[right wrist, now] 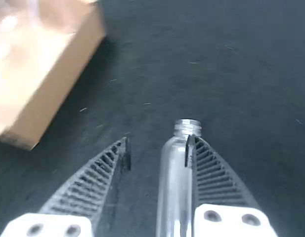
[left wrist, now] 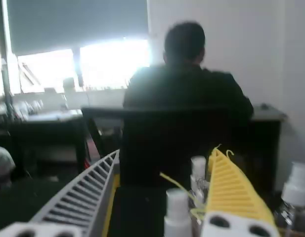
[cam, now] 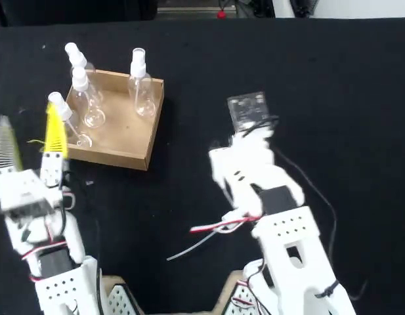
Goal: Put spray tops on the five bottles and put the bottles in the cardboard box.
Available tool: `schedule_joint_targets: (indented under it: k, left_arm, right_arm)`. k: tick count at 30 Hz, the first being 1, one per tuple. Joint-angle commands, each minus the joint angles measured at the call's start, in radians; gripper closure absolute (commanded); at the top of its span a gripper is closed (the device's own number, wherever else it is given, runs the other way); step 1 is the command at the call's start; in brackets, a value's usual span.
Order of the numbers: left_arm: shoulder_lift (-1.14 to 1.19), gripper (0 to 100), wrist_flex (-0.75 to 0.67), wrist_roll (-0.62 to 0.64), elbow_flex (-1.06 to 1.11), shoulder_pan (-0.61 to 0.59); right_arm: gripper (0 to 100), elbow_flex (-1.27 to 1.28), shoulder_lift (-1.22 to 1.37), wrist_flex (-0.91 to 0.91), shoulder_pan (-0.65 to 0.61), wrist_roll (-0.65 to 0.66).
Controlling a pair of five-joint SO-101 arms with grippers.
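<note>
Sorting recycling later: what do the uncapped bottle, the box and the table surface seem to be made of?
Uncapped bottle: clear glossy plastic, possibly glass; the dark surface shows through it. Box: plain brown cardboard, matte, with thin walls. Table surface: black matte cloth or felt, judging by lint specks and no shine.

Between the shallow brown cardboard box (cam: 110,156) and my right arm, the black table top (cam: 182,118) lies bare, so there is wide room to pass. Inside the box, four clear plastic bottles with white spray tops (cam: 142,85) stand along the far side and the side toward my left arm. The near part of its floor toward my right arm is free. My left gripper (cam: 27,113) is spread wide at that crowded edge. Its yellow finger (cam: 56,131) crosses the nearest bottle in the high view. Below my right gripper (right wrist: 157,141), the clear open-necked bottle (right wrist: 177,163) rests on the table, with nothing held between the fingers.
</note>
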Motion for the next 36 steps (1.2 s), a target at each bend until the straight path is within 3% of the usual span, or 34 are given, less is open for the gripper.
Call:
schedule_joint_targets:
  k: [1,4,6,10,16,20,27,31,36]
  left_arm:
    - [-0.02,72,0.456,0.126,-0.165,0.15]
    - [-0.02,72,0.72,0.203,-0.32,0.321]
    - [-0.015,72,0.796,0.253,-0.357,0.452]
    - [0.035,72,0.824,0.358,-0.323,0.619]
    - [0.245,72,0.822,0.413,-0.303,0.679]
    - [0.411,72,0.761,0.508,-0.349,0.728]
    - [0.744,72,0.617,0.571,-0.51,0.975]
    - [0.968,72,0.496,0.575,-0.596,0.998]
    - [1.266,72,0.364,0.655,-0.76,1.043]
  right_arm:
    - [82.1,-0.071,-0.016,-0.018,0.149,-0.005]
    - [82.1,-0.076,-0.015,-0.026,0.206,-0.06]
    - [82.0,-0.077,-0.015,-0.026,0.21,-0.066]
    - [81.9,-0.11,-0.015,-0.006,0.218,-0.063]
    - [81.9,-0.208,-0.015,0.129,0.327,0.02]
    - [81.9,-0.159,-0.015,0.186,0.436,0.114]
    - [81.9,-0.015,-0.018,0.138,0.706,0.195]
    - [81.9,0.058,-0.015,0.049,0.868,0.265]
    - [81.9,0.128,-0.015,-0.031,0.962,0.322]
